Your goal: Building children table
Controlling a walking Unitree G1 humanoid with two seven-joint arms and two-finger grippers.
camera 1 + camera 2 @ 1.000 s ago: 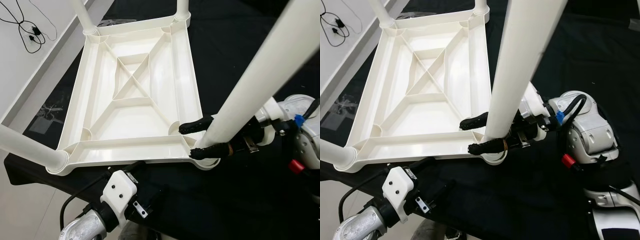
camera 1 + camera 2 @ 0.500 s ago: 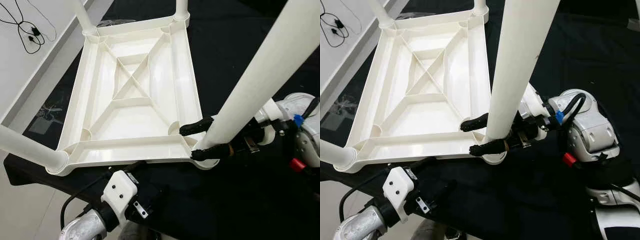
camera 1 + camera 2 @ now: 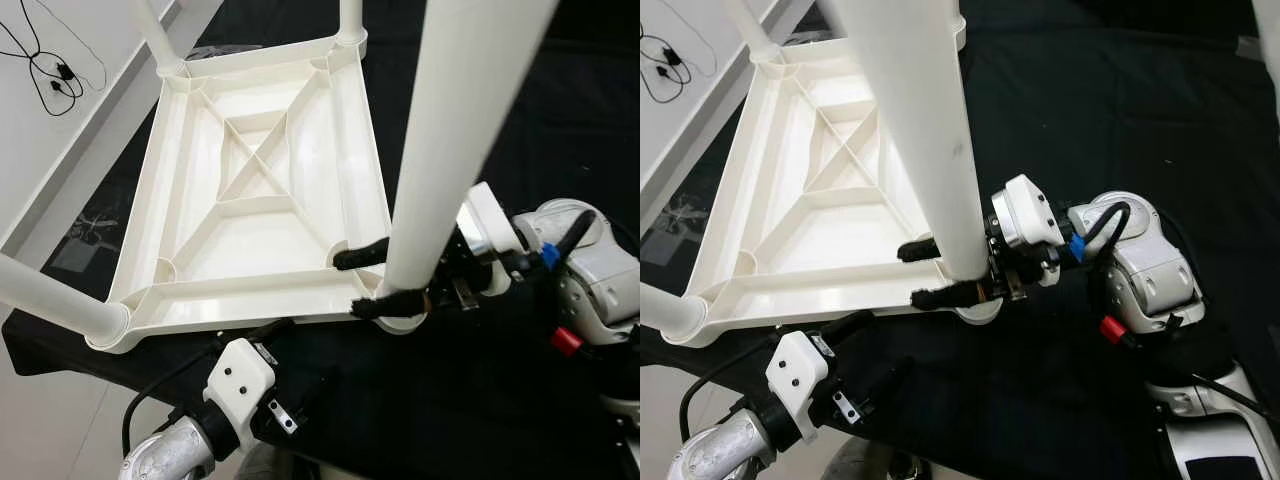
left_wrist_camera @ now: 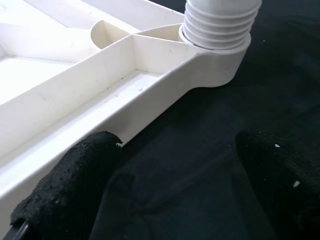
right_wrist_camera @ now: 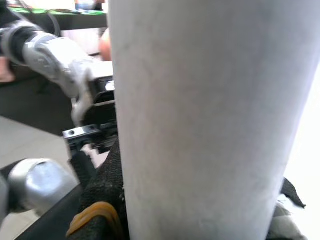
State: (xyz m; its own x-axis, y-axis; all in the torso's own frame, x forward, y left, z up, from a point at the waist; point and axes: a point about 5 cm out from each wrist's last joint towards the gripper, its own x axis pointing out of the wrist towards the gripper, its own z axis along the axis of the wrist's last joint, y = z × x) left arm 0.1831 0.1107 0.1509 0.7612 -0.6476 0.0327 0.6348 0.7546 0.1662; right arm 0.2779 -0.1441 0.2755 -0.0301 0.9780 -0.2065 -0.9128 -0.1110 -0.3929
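Gripping the white table leg (image 3: 440, 150) near its base, our right gripper (image 3: 372, 280) is holding one black finger on each side of it at the near right corner of the upturned tabletop (image 3: 250, 210). We are resting that tabletop on the black cloth (image 3: 480, 400). Our left gripper (image 4: 170, 195) is resting just off the tabletop's near edge, fingers spread wide over the cloth, holding nothing.

White plastic table (image 3: 255, 215) upside down, legs (image 3: 445, 150) up.

White table (image 3: 262, 205), black cloth (image 3: 480, 400)
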